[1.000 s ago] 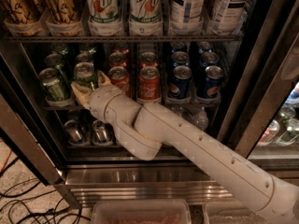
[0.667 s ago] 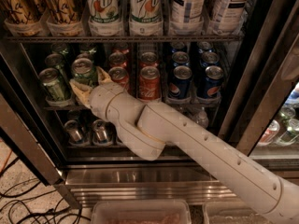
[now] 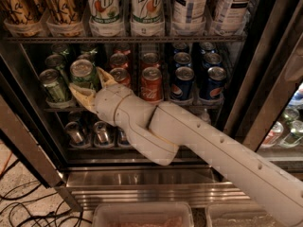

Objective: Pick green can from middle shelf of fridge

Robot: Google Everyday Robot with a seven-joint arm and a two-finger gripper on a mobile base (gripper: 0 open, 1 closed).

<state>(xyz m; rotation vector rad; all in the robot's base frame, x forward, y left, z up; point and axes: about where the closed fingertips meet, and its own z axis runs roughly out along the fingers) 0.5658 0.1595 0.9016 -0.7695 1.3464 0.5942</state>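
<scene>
fingers [image 3: 80, 94] grip the green can [image 3: 84, 72] on the middle shelf [image 3: 208, 104]; red cans [image 3: 151, 84] crowd its right.

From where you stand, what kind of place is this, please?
Likely a shop or office snack area: a commercial drinks fridge, its middle shelf lined with soda cans, tall bottles above. The gripper is at the green can on that shelf's left.
</scene>
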